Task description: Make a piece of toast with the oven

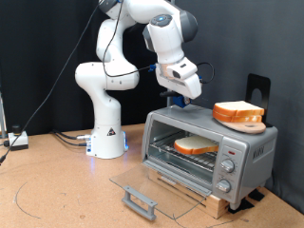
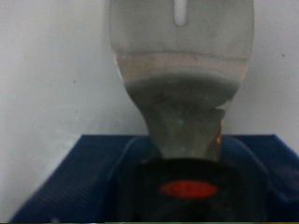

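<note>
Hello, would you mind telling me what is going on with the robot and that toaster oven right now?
A Franka arm is working at the oven, whose glass door lies folded down open. One piece of toast sits on the rack inside. Two more slices rest on a round wooden dish on the oven's roof. The pincer hangs just above the roof's far edge; a spatula shows between its fingers.
</note>
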Robot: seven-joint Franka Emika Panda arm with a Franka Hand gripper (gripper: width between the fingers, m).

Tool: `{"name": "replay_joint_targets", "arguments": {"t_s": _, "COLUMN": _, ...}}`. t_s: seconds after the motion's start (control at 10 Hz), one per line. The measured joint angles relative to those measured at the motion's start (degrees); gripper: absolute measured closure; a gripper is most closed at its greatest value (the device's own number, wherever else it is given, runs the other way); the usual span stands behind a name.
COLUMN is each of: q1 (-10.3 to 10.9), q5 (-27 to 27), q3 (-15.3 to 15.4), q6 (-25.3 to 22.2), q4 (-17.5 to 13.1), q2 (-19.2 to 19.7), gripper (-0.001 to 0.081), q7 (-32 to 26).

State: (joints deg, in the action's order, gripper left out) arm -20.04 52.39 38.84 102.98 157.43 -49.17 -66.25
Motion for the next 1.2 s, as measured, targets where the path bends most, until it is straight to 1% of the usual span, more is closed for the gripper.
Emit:
{"name": "replay_joint_targets", "arguments": {"t_s": 0.2, "q1": 0.03, "q5": 1.67, "q3": 1.17, "q6": 0.5, "q4": 0.47, "q2": 0.0, "gripper": 0.0415, "q7": -0.48}}
{"name": "replay_joint_targets", "arguments": {"t_s": 0.3, "q1": 0.05, "q5": 2.38, "q3": 1.41, "q6": 0.81, "q4": 0.55, "q2": 0.0, "gripper": 0.0312, "q7": -1.2}}
{"name": "replay_joint_targets", "arguments": {"t_s": 0.4, "q1": 0.06, "q5": 3.03, "q3": 1.42, "q6": 1.08, "q4": 0.55, "q2": -0.06, "gripper": 0.0173, "q7": -2.0}}
{"name": "replay_joint_targets", "arguments": {"t_s": 0.5, "q1": 0.06, "q5": 3.64, "q3": 1.33, "q6": 1.11, "q4": 0.51, "q2": -0.22, "gripper": 0.0058, "q7": -2.62}}
{"name": "replay_joint_targets", "arguments": {"t_s": 0.6, "q1": 0.1, "q5": 4.44, "q3": 0.74, "q6": 1.06, "q4": 0.38, "q2": -0.72, "gripper": 0.0058, "q7": -3.46}}
{"name": "replay_joint_targets", "arguments": {"t_s": 0.7, "q1": 0.35, "q5": 5.42, "q3": -0.7, "q6": 0.52, "q4": 0.17, "q2": -1.58, "gripper": 0.0058, "q7": -4.6}}
{"name": "replay_joint_targets", "arguments": {"t_s": 0.8, "q1": 0.78, "q5": 6.02, "q3": -2.84, "q6": -0.74, "q4": -0.2, "q2": -2.54, "gripper": 0.0005, "q7": -5.54}}
{"name": "replay_joint_targets", "arguments": {"t_s": 1.0, "q1": 1.13, "q5": 5.91, "q3": -7.15, "q6": -4.66, "q4": -1.5, "q2": -4.58, "gripper": 0.0002, "q7": -6.22}}
{"name": "replay_joint_targets", "arguments": {"t_s": 1.1, "q1": 1.14, "q5": 5.77, "q3": -8.27, "q6": -6.2, "q4": -1.97, "q2": -5.49, "gripper": 0.0002, "q7": -6.22}}
{"name": "replay_joint_targets", "arguments": {"t_s": 1.2, "q1": 1.04, "q5": 5.77, "q3": -8.0, "q6": -6.16, "q4": -1.83, "q2": -5.45, "gripper": 0.0002, "q7": -6.18}}
